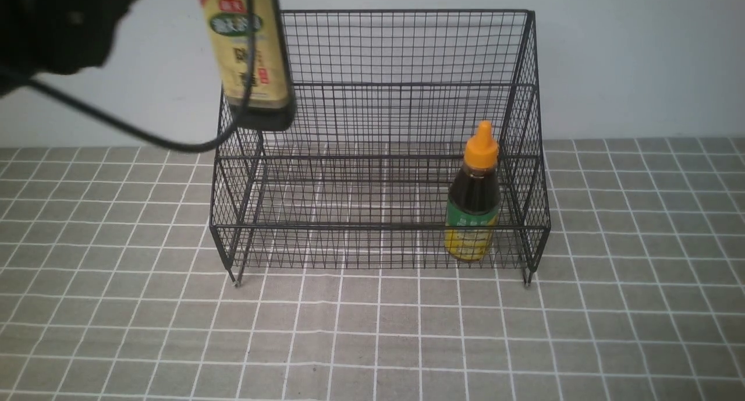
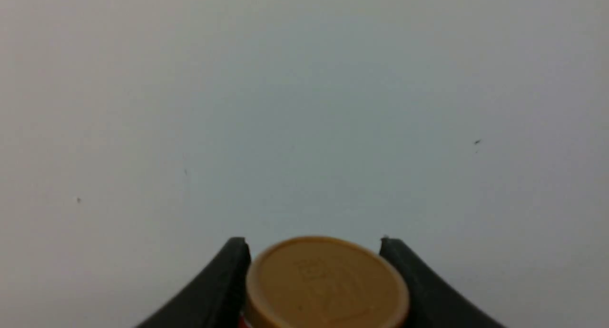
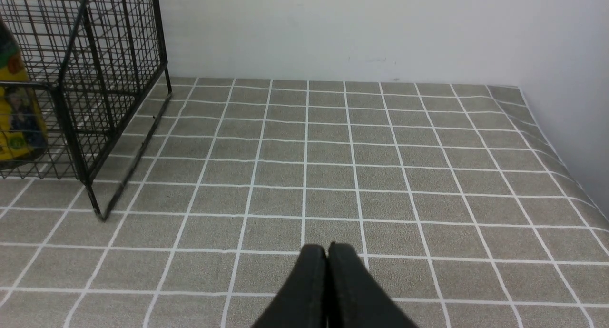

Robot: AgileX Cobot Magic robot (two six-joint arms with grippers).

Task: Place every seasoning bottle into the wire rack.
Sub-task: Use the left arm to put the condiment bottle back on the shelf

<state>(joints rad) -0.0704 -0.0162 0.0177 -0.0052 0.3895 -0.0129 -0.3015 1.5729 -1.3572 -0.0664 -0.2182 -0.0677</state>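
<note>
The tall seasoning bottle (image 1: 251, 52), dark with a tan label, hangs upright in the air at the wire rack's (image 1: 407, 85) left side, its base level with the middle tier. My left gripper (image 2: 314, 242) is shut on it just below the gold cap (image 2: 328, 285), a black finger on each side. The small bottle (image 1: 474, 206) with the orange nozzle stands in the rack's lowest tier at the right end, and its yellow label (image 3: 16, 114) shows through the mesh (image 3: 114, 56) in the right wrist view. Well to the right of the rack, my right gripper (image 3: 327, 247) is shut and empty above the cloth.
A grey checked cloth (image 1: 372, 337) covers the table up to a white wall (image 1: 640, 57). A black cable (image 1: 116, 127) droops from my left arm (image 1: 52, 22) towards the rack's left side. In the right wrist view the wall turns a corner (image 3: 571, 104) at the cloth's edge.
</note>
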